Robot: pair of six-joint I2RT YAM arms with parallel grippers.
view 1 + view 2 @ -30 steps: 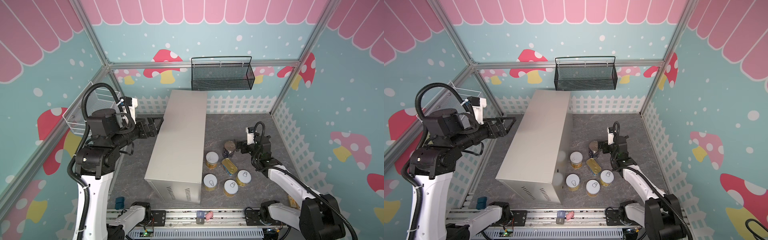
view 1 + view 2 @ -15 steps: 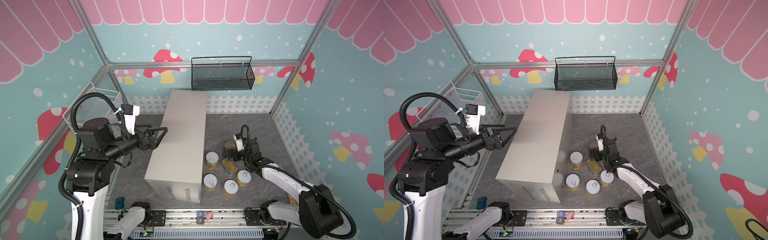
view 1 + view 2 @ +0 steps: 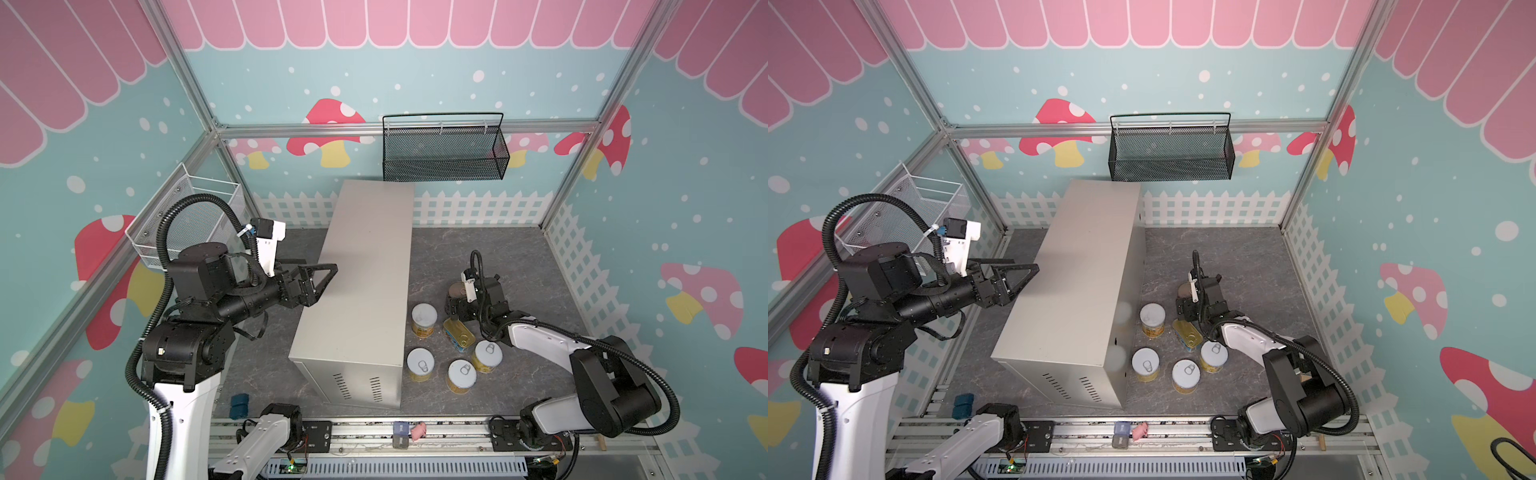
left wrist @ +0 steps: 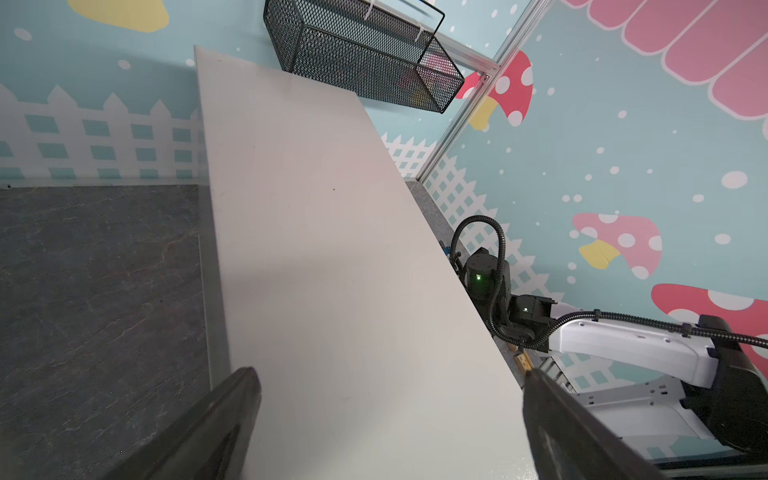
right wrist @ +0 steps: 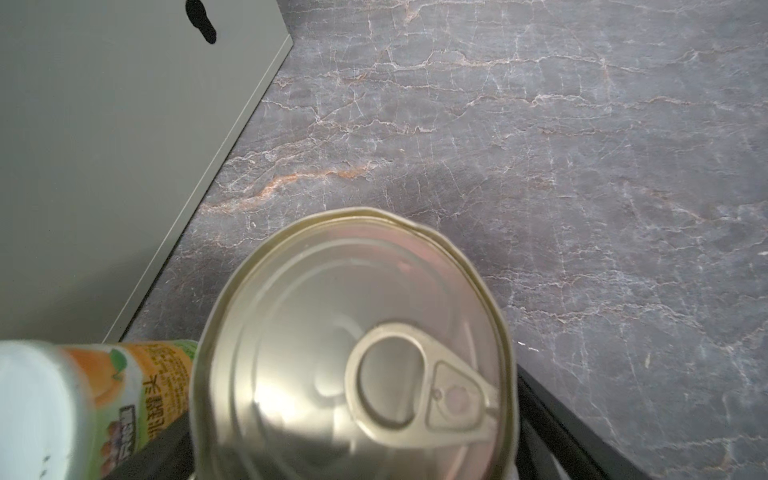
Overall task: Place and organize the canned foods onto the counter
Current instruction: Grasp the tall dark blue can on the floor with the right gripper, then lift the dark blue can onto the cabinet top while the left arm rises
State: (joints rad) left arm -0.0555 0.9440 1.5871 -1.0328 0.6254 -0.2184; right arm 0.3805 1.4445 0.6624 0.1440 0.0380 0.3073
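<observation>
The left gripper (image 3: 323,283), fingers wide and empty, hovers over the long beige-grey metal counter (image 3: 368,266). The right gripper (image 5: 353,411) has its fingers either side of the navy pull-tab can (image 5: 332,316); whether they grip it is unclear.

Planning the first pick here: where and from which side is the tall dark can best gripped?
Probably its round side wall just under the rim, coming in at a slant from the open right side: the tall dark can stands upright, pull-tab lid up, and the white-lidded can crowds one side.

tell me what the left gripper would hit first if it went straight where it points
Probably the counter, on its top face: the open left gripper points across it from the long edge. It may skim just above; depth is unclear.
</observation>
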